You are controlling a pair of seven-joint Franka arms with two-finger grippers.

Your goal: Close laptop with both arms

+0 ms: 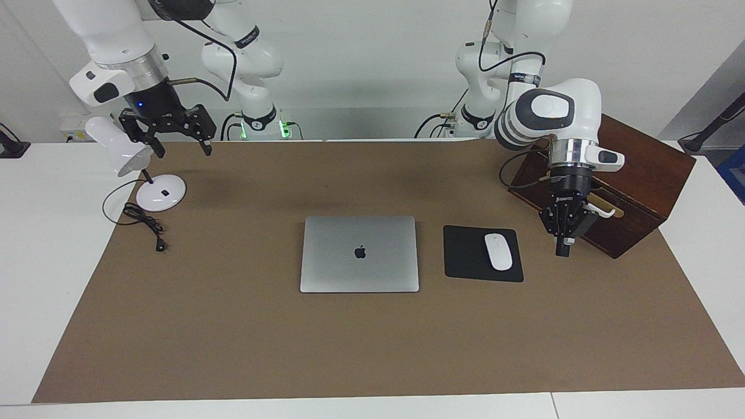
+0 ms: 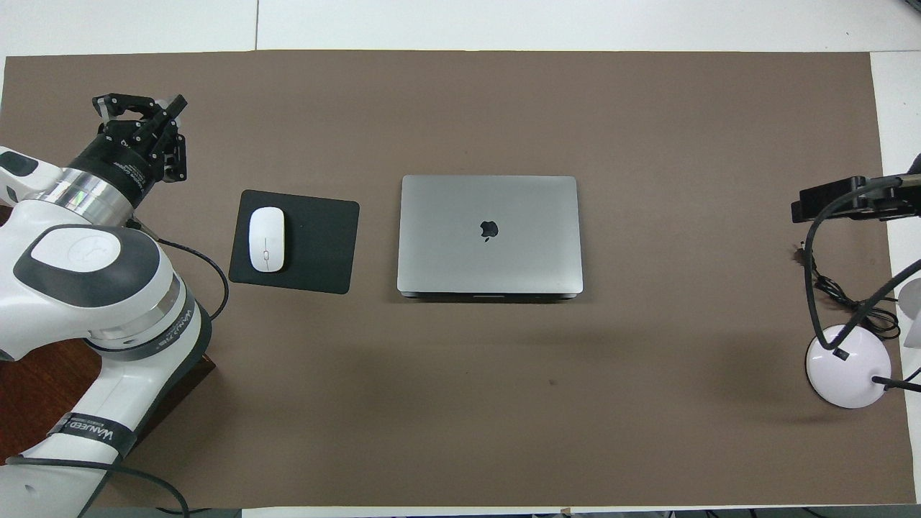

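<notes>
From across the table, the laptop (image 1: 359, 254) lies flat mid-mat, lid already down, beside the mouse pad (image 1: 482, 254); my right gripper (image 1: 174, 139) hangs spread by the lamp (image 1: 137, 174), my left gripper (image 1: 563, 237) pressed together before the wooden box (image 1: 646, 174). From above, no gap shows at the lid, so I'd judge both arms should simply stay clear

Overhead view: right hand (image 2: 853, 200) cut by frame edge; wooden box (image 2: 43, 381) mostly hidden under left arm.
</notes>
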